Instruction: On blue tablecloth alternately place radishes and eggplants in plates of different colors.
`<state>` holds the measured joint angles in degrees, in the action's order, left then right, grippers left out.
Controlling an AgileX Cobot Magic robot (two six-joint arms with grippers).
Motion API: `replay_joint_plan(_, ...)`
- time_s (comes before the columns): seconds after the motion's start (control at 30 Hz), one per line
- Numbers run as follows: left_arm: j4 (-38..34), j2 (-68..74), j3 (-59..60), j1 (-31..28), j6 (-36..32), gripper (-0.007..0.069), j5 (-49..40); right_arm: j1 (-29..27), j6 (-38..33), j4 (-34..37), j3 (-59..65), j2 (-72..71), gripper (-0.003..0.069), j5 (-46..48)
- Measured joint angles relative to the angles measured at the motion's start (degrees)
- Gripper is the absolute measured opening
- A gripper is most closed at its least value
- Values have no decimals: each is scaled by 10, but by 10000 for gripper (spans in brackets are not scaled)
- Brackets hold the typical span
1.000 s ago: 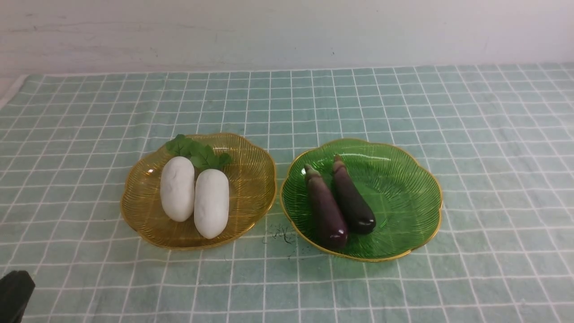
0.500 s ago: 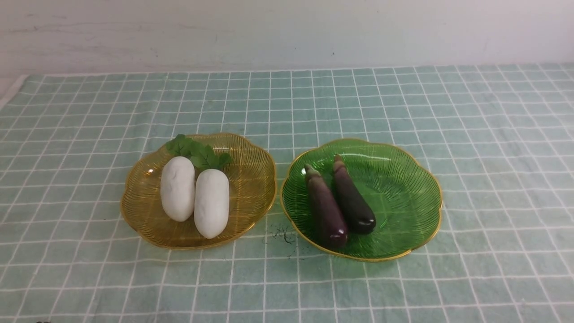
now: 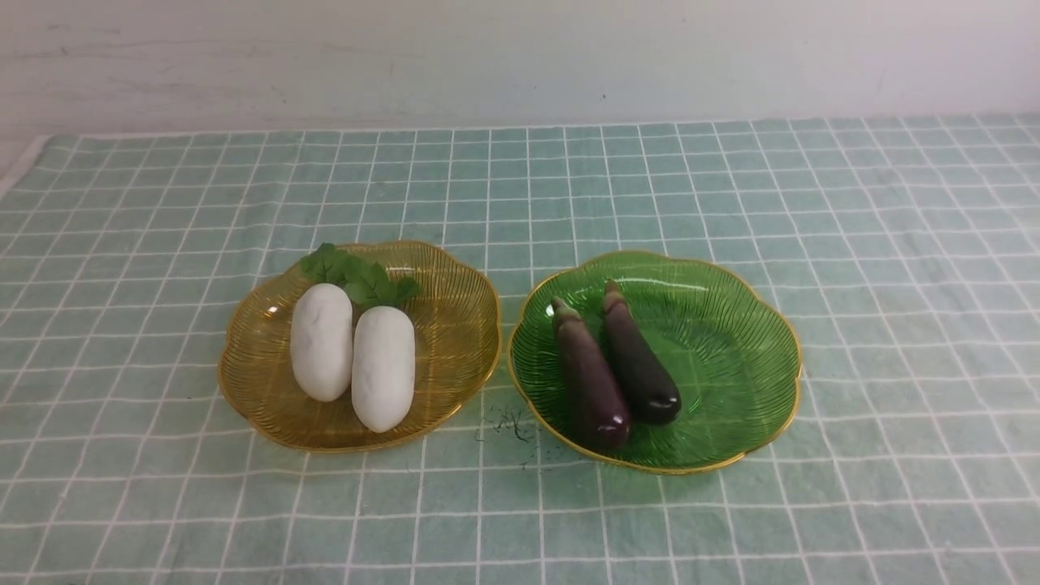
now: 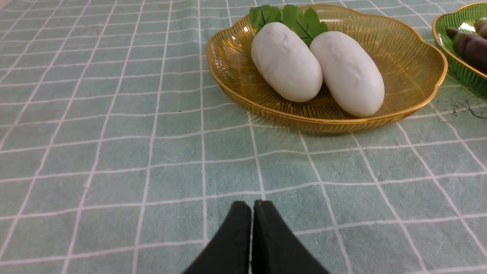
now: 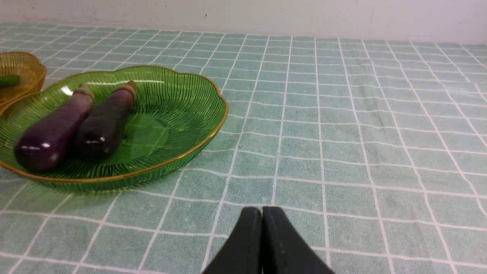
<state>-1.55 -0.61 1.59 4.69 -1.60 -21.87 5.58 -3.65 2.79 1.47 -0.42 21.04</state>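
Observation:
Two white radishes point(image 3: 353, 353) with green leafy tops lie side by side in the amber-yellow plate point(image 3: 455, 325) on the blue tablecloth point(image 3: 122, 244). Two dark-purple eggplants point(image 3: 613, 370) lie side by side in the green plate point(image 3: 731, 341) to its right. In the left wrist view my left gripper point(image 4: 252, 205) is shut and empty, over the cloth short of the amber plate point(image 4: 411, 64) and its radishes point(image 4: 315, 66). In the right wrist view my right gripper point(image 5: 262, 211) is shut and empty, over the cloth beside the green plate point(image 5: 182, 99) and its eggplants point(image 5: 80, 125). Neither gripper shows in the front view.
A small dark scribble mark point(image 3: 512, 422) is on the cloth between the plates' near edges. A pale wall point(image 3: 520, 57) runs along the table's far edge. The cloth's left edge point(image 3: 20, 166) shows at the far left.
The left gripper's dark tip, seen at the bottom left corner of the front view a second ago, has drawn back out of that view. The plates and vegetables have not moved.

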Motion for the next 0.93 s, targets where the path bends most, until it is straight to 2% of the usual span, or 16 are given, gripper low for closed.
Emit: replay_joint_plan(0.93,0,0,0,0,0,-8,0,0,14,0,0,0,-15,0)
